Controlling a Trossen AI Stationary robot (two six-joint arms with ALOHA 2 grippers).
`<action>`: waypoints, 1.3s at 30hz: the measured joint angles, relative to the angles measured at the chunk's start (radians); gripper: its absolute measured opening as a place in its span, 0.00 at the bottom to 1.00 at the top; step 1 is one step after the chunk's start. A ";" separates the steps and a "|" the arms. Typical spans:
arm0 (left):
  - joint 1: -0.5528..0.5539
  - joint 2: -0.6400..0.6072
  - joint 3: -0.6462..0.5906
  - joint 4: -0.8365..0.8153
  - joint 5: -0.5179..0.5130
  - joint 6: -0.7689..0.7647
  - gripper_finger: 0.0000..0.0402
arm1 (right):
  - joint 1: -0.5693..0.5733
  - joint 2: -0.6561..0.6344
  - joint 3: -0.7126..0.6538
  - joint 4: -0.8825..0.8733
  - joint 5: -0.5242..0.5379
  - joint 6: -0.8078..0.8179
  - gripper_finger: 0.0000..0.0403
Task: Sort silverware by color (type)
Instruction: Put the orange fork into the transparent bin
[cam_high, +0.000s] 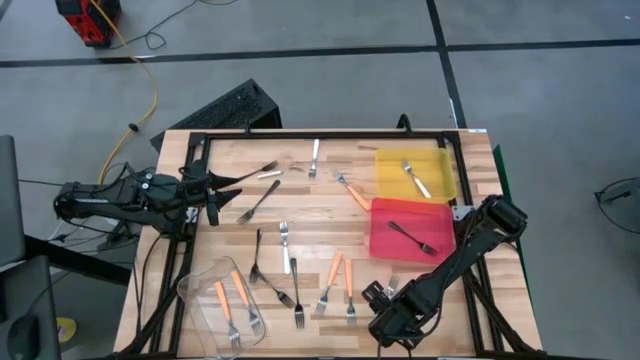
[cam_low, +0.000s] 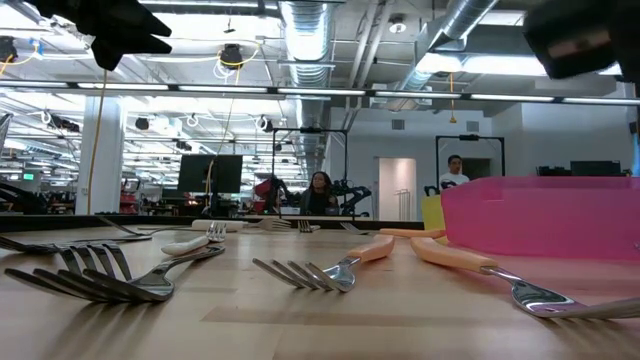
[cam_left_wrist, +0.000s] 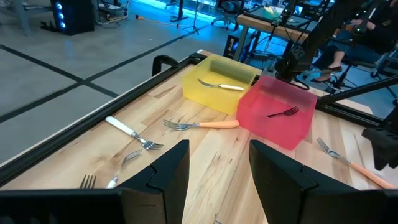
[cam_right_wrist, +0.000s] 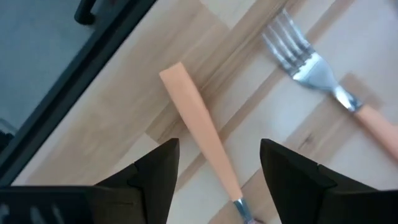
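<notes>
Orange-handled fork (cam_right_wrist: 205, 143) lies directly below the right claw (cam_right_wrist: 217, 180).
Its handle runs lengthwise between the spread-apart fingers; the left claw (cam_left_wrist: 217, 174), also apart, is well away.

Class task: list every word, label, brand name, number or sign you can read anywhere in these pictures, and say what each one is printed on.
None can be read.
Forks, yellow tray, red tray, tub, table: no lettering visible on any of them.
Room behind the table, low view: a small green sign on the far left, too small to read.
</notes>
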 joint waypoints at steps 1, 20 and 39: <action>0.000 0.000 0.000 0.000 0.000 0.000 0.38 | 0.000 0.000 -0.012 0.018 0.000 -0.002 0.62; 0.000 0.000 0.000 -0.004 0.000 0.000 0.38 | 0.000 0.122 -0.042 0.082 -0.043 -0.105 0.62; 0.000 0.000 0.000 -0.020 -0.005 0.000 0.38 | -0.053 0.122 -0.045 0.079 -0.058 -0.105 0.21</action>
